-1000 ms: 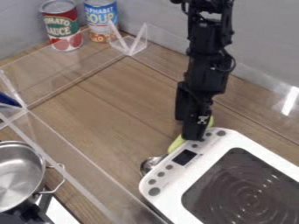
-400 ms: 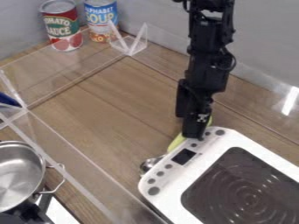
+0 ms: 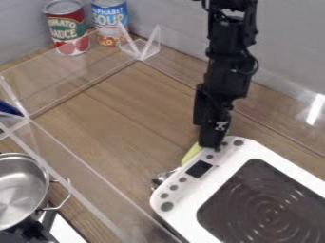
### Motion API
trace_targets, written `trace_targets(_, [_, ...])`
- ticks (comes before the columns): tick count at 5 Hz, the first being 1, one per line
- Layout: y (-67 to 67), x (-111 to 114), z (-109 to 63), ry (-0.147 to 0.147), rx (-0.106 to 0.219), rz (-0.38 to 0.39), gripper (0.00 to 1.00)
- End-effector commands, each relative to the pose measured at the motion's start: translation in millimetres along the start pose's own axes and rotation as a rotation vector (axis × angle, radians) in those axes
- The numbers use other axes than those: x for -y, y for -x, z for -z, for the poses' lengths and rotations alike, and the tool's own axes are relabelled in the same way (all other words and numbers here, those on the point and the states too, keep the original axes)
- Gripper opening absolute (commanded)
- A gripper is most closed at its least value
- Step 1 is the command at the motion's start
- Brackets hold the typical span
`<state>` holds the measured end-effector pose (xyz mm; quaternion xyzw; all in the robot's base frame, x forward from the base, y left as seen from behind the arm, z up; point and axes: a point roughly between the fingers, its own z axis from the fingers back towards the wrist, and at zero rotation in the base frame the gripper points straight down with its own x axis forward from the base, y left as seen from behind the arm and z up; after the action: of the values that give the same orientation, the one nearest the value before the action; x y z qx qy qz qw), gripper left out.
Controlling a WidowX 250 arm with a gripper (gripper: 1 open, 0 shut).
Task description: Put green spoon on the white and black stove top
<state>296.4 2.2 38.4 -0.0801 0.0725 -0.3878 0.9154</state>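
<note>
The green spoon [image 3: 189, 156] lies on the wooden table against the back-left edge of the white and black stove top [image 3: 210, 216]. Its yellow-green handle pokes out beside the gripper. Its silver bowl [image 3: 165, 177] rests near the stove's left corner. My black gripper [image 3: 211, 144] hangs straight down over the handle end, fingertips at the stove's rim. The jaws look open, with the handle lying below or between them, and no grip shows. The stove's black ringed surface [image 3: 271, 206] has nothing on it.
A steel pot [image 3: 15, 195] stands at the lower left behind a clear plastic divider [image 3: 76, 180]. Two cans [image 3: 65, 27] [image 3: 110, 19] stand at the back left next to a clear stand [image 3: 143, 43]. A blue object [image 3: 7, 109] shows at the left edge.
The arm has shifted very slightly to the right; the spoon and stove have moved slightly toward the back left.
</note>
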Motion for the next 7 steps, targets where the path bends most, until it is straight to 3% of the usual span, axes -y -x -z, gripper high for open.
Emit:
trace_targets(1, [-8.0, -4.8, -9.1, -0.048, 0.021, 0.038, 1.0])
trace_targets(7, [-8.1, -13.6, -12.1, -0.096, 0.008, 0.094, 1.0])
